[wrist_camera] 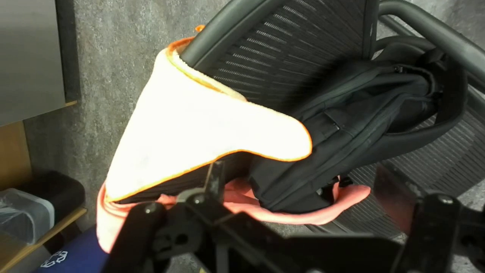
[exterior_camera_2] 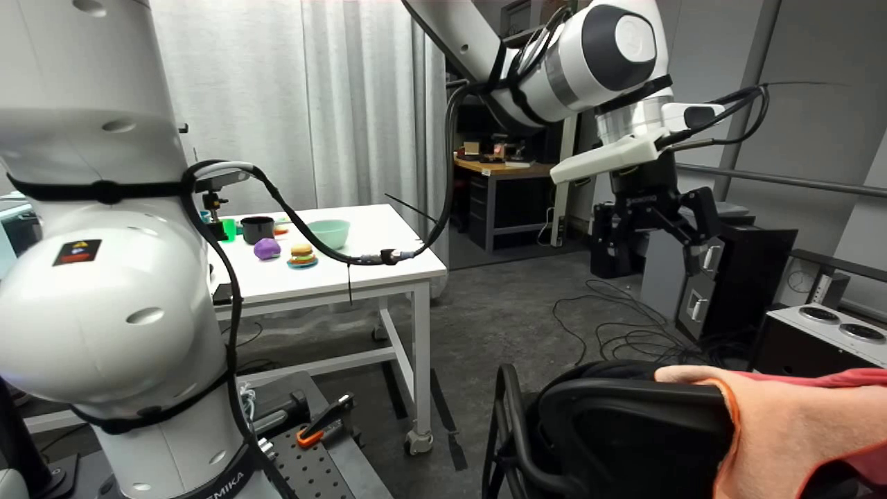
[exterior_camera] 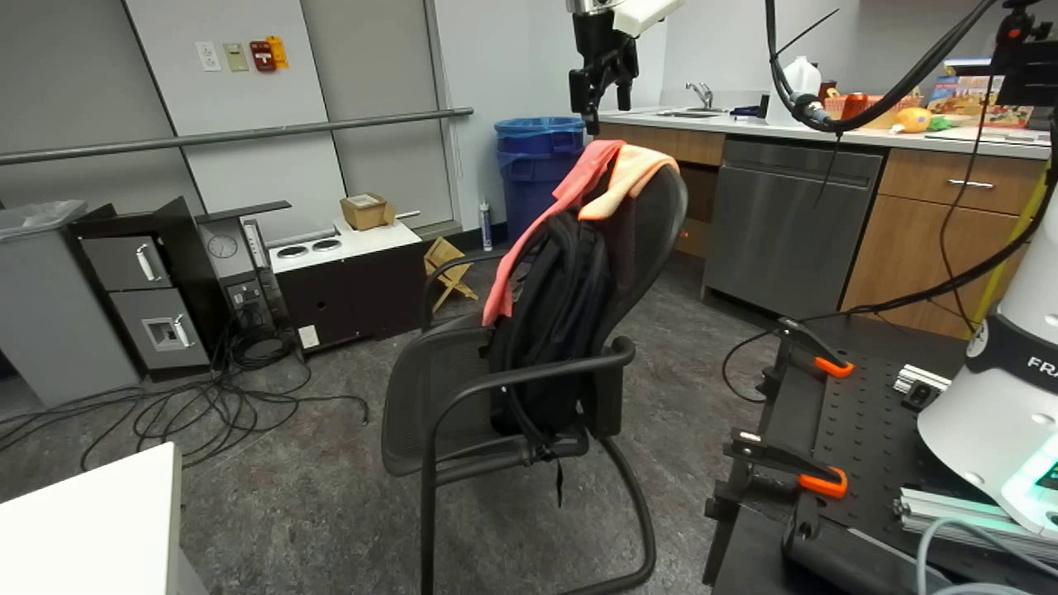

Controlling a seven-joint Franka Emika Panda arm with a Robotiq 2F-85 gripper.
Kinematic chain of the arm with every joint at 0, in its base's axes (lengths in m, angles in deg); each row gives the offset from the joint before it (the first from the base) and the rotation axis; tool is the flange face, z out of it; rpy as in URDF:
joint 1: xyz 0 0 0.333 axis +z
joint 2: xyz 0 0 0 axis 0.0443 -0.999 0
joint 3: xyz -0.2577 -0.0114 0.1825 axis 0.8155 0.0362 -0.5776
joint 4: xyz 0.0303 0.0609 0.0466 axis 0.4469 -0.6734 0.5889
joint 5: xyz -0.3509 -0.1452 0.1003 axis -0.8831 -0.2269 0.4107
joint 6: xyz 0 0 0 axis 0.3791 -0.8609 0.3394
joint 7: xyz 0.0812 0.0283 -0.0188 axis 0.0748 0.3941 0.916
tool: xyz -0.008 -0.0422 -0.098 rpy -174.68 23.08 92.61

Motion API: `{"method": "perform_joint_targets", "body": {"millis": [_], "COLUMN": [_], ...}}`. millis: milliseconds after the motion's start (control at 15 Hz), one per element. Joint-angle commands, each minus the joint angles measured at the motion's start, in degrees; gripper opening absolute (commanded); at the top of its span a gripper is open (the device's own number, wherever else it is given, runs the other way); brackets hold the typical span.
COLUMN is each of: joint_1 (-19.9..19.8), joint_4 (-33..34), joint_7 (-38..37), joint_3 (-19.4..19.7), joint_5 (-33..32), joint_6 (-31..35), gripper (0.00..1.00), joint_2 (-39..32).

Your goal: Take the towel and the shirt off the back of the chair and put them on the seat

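Towel, peach with orange trim, and a coral cloth are slung over the back of an office chair, black backpack leaning against it. Gripper hangs above, fingers spread wide, and the chair sits off the clamped edge of the robot's black worktop.

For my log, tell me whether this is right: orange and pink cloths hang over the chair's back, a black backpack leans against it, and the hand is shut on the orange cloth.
Wrong on the hand: an exterior view shows it open, holding nothing. The orange cloth and pink cloth do hang over the chair's back, and the black backpack leans against it.
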Motion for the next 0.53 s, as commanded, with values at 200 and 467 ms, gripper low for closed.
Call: {"method": "perform_joint_targets", "body": {"millis": [200,467], "joint_1": [-0.2,-0.49], "joint_4": [0.9,1.56], "joint_7": [-0.64,2.2], "joint_3": [0.4,0.88], "joint_5": [-2.49,-4.68], "joint_6": [0.93,1.35], "gripper": [1.0,1.0], "joint_2": [-1.18,-3.11]}}
